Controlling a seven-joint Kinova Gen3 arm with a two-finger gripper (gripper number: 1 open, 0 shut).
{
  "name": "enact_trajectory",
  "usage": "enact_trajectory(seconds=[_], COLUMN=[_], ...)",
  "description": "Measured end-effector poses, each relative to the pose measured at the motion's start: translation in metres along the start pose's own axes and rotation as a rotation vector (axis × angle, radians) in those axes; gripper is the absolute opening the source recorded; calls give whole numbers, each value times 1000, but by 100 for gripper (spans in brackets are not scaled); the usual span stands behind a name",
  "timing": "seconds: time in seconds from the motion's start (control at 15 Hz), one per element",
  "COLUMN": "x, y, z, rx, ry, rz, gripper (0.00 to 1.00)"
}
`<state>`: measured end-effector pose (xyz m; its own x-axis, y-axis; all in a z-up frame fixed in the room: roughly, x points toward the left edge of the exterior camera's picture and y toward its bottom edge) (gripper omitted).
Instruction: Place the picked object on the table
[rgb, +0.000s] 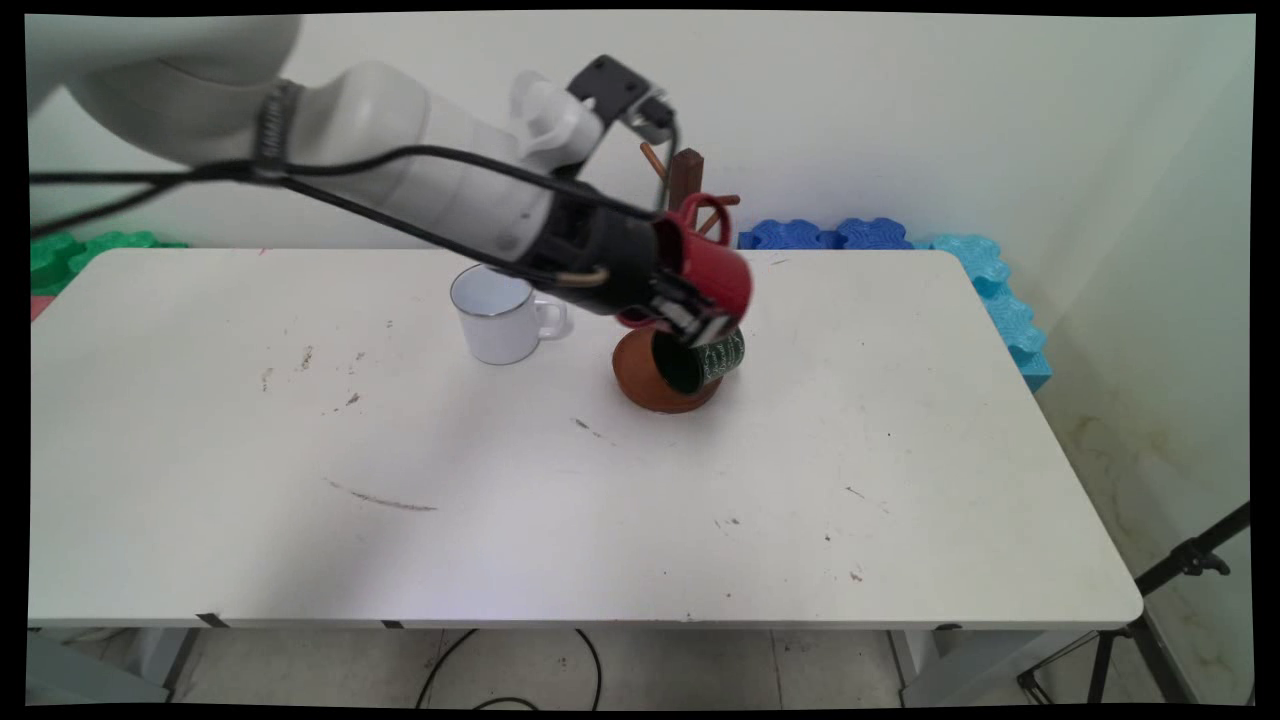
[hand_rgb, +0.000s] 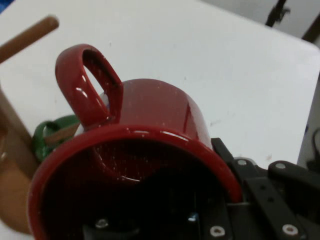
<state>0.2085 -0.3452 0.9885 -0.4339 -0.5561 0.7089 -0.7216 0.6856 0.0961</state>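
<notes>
The white surface (rgb: 500, 520) takes up most of my main view. Foam mats run along its far edge: one green stack (rgb: 80, 250) at far left, one blue (rgb: 830, 235) and one teal (rgb: 1000, 300) at far right. A tripod (rgb: 1180, 570) stands on the floor at near right.

One mug tree (rgb: 685, 180) stands right of centre, toward the far side, on a round brown base (rgb: 640, 380).

I count three mugs. The white mug (rgb: 497, 320) sits upright on the surface, left of the tree and apart from it. The green mug (rgb: 705, 360) is low on the tree, tipped on its side just above the base. In the hand view a peg seems to pass through its handle, so I judge it hung. The red mug (rgb: 715, 270) is off the surface, held on its side against the near-left of the tree, just above the green one.

The jaws are clamped on the red mug's rim, one finger inside the wall and one outside, as far as the hand view shows.

The red mug's handle (hand_rgb: 87, 85) points up toward the tree's upper pegs. One peg (hand_rgb: 27, 37) shows near it, but the loop is open and nothing passes through. So as things lie: one mug on the tree, one carried beside it, one on the surface.
</notes>
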Motion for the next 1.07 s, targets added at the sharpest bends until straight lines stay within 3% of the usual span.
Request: enact_trajectory(seconds=[0.6, 1.07], x=[-30, -76], y=[-52, -80], z=[-52, -80], rx=[-56, -125], ry=[-264, -483], rz=[252, 404], gripper=[0, 0])
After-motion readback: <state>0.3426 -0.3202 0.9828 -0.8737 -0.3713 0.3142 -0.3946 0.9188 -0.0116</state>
